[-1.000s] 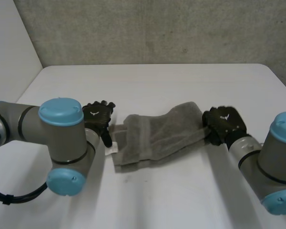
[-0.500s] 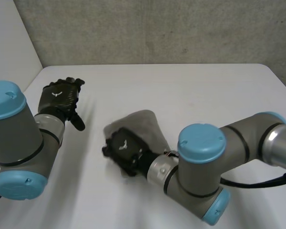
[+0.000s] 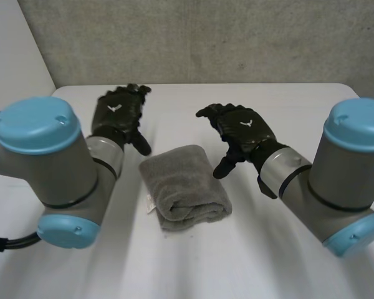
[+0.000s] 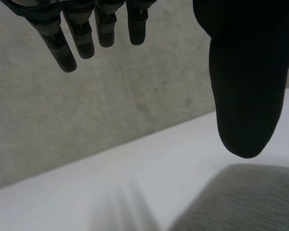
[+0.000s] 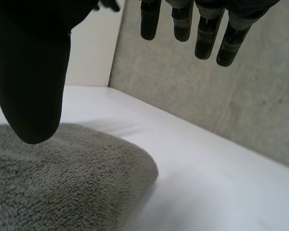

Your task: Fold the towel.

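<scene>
In the middle of the white worktop [image 3: 187,99] the grey towel [image 3: 184,187] sits folded up in a neat bundle. Left hand [image 3: 118,112] hovers by its far left corner, right hand [image 3: 240,131] by the far right, both relaxed, fingers loose, holding nothing.

Towel: we log the grey towel [image 3: 184,187] at the centre of the frame, folded into a thick, compact bundle on the white table [image 3: 193,99].
Label: small white label [image 3: 149,203] at the towel's left edge.
Left hand: left hand [image 3: 118,113] up and left of the towel, fingers relaxed and holding nothing.
Right hand: right hand [image 3: 242,132] up and right of the towel, fingers spread, thumb tip just beside its upper right corner.
Backdrop: we note a grey concrete wall [image 3: 206,37] across the top.
</scene>
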